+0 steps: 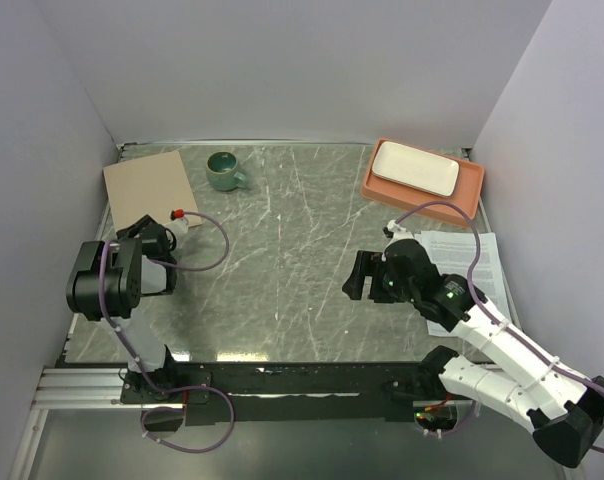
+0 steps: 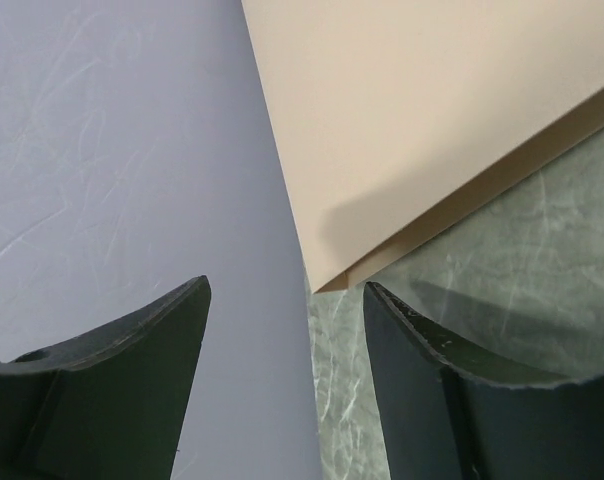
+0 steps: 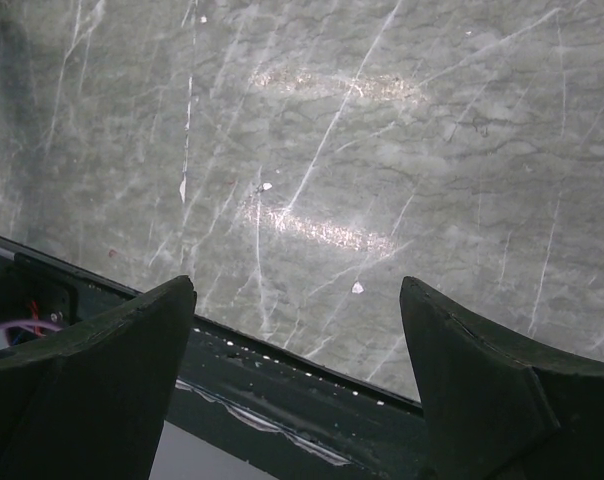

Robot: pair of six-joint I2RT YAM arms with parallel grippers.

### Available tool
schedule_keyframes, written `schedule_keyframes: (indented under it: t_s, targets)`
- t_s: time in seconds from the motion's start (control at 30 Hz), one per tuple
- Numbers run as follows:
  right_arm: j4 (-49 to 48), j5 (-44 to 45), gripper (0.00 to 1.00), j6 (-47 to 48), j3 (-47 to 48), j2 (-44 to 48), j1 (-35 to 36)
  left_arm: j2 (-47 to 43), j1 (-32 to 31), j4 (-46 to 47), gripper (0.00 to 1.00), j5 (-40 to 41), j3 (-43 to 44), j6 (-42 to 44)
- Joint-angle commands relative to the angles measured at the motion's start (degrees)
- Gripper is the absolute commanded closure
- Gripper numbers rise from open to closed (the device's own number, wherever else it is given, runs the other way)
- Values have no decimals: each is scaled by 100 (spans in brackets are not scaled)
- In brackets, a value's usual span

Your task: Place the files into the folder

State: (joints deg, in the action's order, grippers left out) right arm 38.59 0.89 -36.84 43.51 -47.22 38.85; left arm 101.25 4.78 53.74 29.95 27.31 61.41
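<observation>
The right arm (image 1: 487, 335) covers the near part of the files (image 1: 479, 258), and their print is too small to read. In the left wrist view the folder (image 2: 432, 120) runs off the top and right edges, so only one corner shows.

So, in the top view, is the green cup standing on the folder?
No, the green cup stands on the bare table, to the right of the folder and apart from it.

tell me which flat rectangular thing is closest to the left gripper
The tan folder, far left: its corner lies just ahead of the left gripper. The white files and the white plate lie far over on the right side.
</observation>
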Motion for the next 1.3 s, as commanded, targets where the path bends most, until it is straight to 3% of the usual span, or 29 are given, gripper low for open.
schedule_keyframes:
  t_s: [0.0, 0.87, 1.07, 1.2, 1.27]
  targets:
    - [-62, 140, 10, -69, 290, -24, 35, 245, -21, 769, 31, 98, 2, 214]
    - [-141, 254, 16, -95, 202, 213, 35, 1309, -29, 1482, 40, 371, 556, 328]
    - [-238, 281, 20, -131, 79, 345, 35, 1590, -21, 2184, 53, 432, 573, 433]
    - [-264, 324, 25, -122, 35, 442, 35, 1582, -21, 2431, 74, 546, 688, 390]
    - [-247, 342, 25, -113, 35, 494, 44, 1529, -12, 2248, 76, 581, 766, 285]
